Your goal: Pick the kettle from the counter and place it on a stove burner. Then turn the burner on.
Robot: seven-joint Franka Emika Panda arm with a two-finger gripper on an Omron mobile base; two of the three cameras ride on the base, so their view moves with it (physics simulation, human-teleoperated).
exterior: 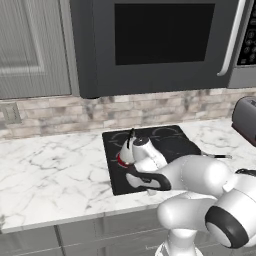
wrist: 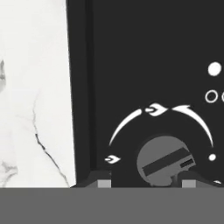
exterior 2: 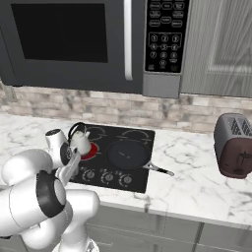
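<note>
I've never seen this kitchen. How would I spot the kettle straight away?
Find the black glass cooktop set into the white marble counter below the microwave. The kettle stands on its front left burner, whose rim glows red. It is small, pale and cone-shaped with a thin black arched handle, unlike the flat dark pan beside it or the boxy toaster far right.
</note>
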